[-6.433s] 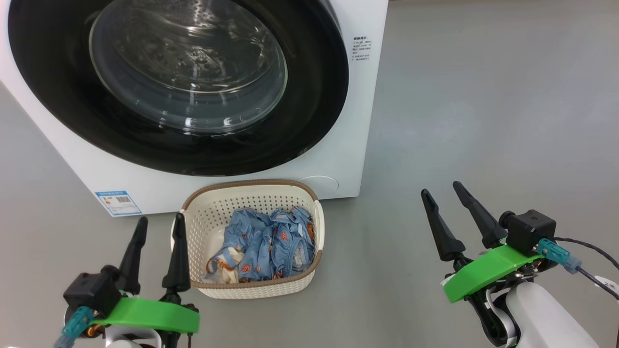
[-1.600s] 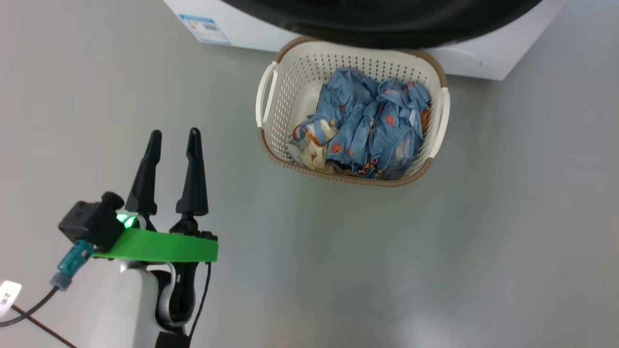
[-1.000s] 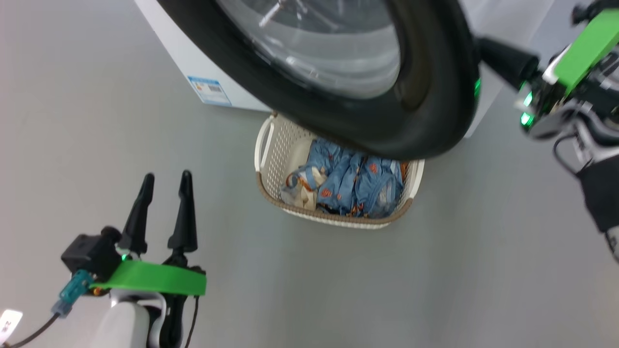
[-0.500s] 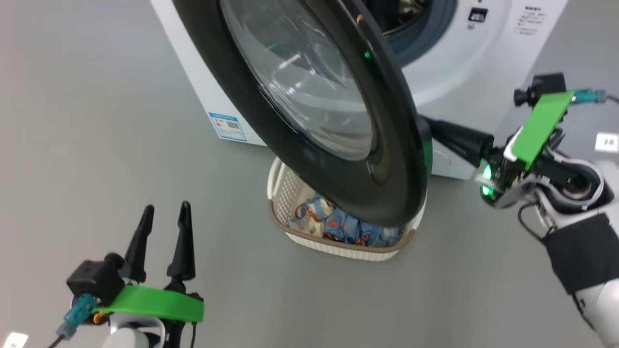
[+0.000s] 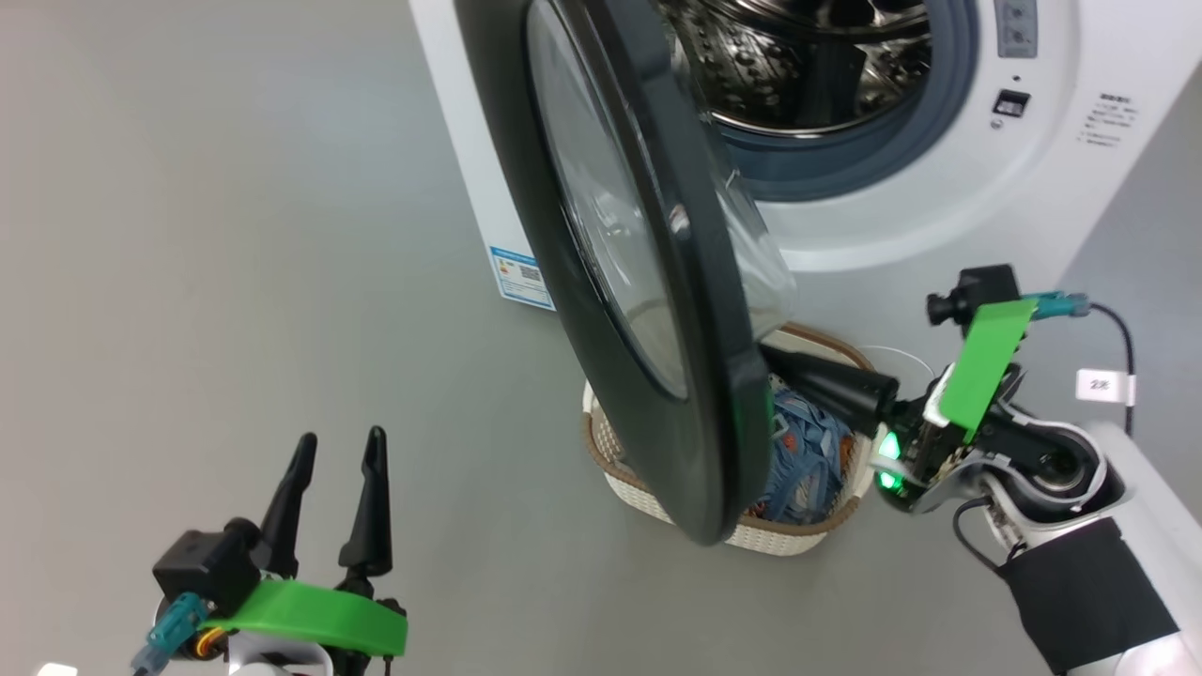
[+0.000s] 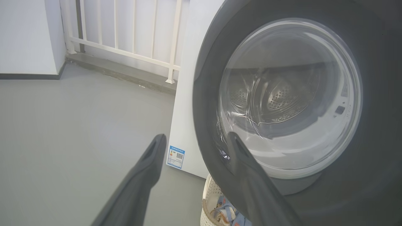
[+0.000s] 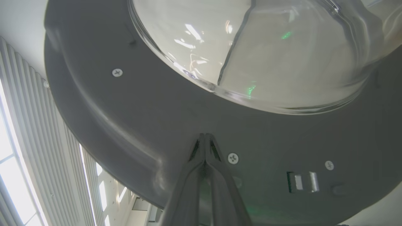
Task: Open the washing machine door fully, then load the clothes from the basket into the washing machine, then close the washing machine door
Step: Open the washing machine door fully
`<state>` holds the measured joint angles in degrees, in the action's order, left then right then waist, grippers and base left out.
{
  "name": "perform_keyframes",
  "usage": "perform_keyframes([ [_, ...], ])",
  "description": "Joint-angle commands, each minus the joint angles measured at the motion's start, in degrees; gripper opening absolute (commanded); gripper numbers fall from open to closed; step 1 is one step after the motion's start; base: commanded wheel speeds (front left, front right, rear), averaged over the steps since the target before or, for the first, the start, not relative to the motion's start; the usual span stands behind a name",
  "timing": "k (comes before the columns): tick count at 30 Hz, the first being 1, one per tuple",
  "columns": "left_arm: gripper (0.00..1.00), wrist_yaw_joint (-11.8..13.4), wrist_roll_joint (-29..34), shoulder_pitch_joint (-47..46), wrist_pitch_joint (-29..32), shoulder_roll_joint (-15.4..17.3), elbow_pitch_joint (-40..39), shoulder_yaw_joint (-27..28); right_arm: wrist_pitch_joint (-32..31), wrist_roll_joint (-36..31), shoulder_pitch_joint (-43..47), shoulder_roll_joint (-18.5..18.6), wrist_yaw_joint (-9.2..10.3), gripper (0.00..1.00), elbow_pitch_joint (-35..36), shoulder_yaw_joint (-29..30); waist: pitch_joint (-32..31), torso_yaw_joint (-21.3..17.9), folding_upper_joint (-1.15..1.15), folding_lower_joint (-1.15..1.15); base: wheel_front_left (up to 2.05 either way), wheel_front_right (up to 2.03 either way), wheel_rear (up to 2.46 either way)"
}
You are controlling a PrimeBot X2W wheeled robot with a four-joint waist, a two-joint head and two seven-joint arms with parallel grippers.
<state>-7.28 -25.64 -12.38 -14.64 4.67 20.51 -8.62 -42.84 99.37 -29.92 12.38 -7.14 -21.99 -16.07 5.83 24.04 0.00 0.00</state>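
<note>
The washing machine [image 5: 939, 216] stands with its steel drum [image 5: 808, 56] exposed. The washing machine door [image 5: 700, 357] is swung roughly halfway out, seen edge-on above the basket [image 5: 779, 537]. The clothes [image 5: 808, 451], light blue, lie in the basket, partly hidden by the door. My right gripper [image 5: 775, 359] is shut and empty, its tips against the door's inner face [image 7: 125, 103] just below the glass bowl [image 7: 267, 47]. My left gripper [image 5: 340, 439] hangs open and empty at the lower left, well apart from the door. In the left wrist view the door [image 6: 207, 94] fills the right side.
Bare grey floor [image 5: 235, 282] spreads to the left and in front. A blue sticker [image 5: 518, 277] marks the machine's lower left corner. A white railing [image 6: 125, 31] and a wall stand behind the machine's left side. The door latch [image 7: 303, 181] sits near my right fingertips.
The door has swung further open, from partly covering the opening to edge-on. My right gripper has followed it leftward, over the basket. The camera has shifted too; my left gripper has moved as well.
</note>
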Motion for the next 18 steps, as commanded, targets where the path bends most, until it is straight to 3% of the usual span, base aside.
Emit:
perform_keyframes([
  [1, 1.00, -0.21, -0.13, 0.27, -0.36, 1.53, -0.92, 1.60, -0.89, 0.08, 0.35, -1.15, -0.35, 0.00, 1.90, -0.87, -1.00, 1.15, 0.00, 0.00, 0.00, 0.00, 0.00],
  [18, 1.00, -0.18, -0.11, 0.98, -0.36, 2.05, -0.48, 1.41, -2.57, -0.95, 2.36, -4.31, -0.35, 0.00, 1.94, 0.83, -2.35, 1.26, 0.00, 0.00, 0.00, 0.00, 0.00],
])
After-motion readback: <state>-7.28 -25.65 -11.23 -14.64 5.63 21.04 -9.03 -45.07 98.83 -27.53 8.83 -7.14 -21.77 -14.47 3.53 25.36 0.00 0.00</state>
